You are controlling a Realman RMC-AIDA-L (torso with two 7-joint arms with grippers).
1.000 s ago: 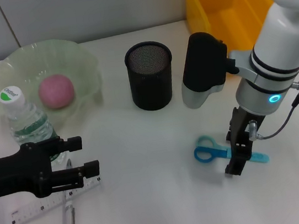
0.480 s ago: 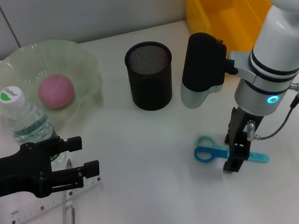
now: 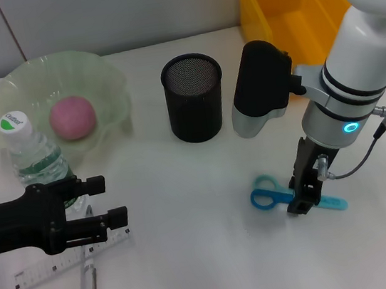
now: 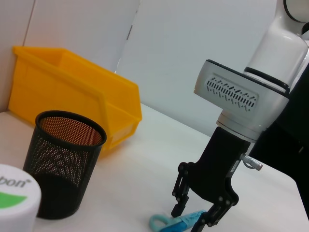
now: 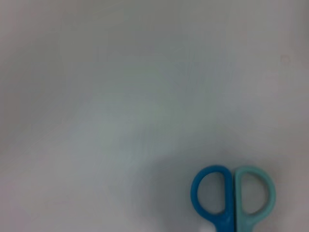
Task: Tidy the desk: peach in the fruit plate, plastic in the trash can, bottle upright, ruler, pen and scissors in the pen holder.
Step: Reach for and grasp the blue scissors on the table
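Scissors (image 3: pixel 287 197) lie flat at lower right of the head view, and my right gripper (image 3: pixel 303 199) straddles their middle, fingers spread and not yet closed. Picking them up is the step in hand, I judge; next I must close, lift, and carry them to the pen holder (image 3: pixel 194 97) farther back, centre. My left gripper (image 3: pixel 107 199) waits lower left, spread, holding nothing.

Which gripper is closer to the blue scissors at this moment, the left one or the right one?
Right. The right gripper is directly over the scissors, fingers open astride them. The left gripper is far off on the other side of the desk, over the ruler, beside the bottle.
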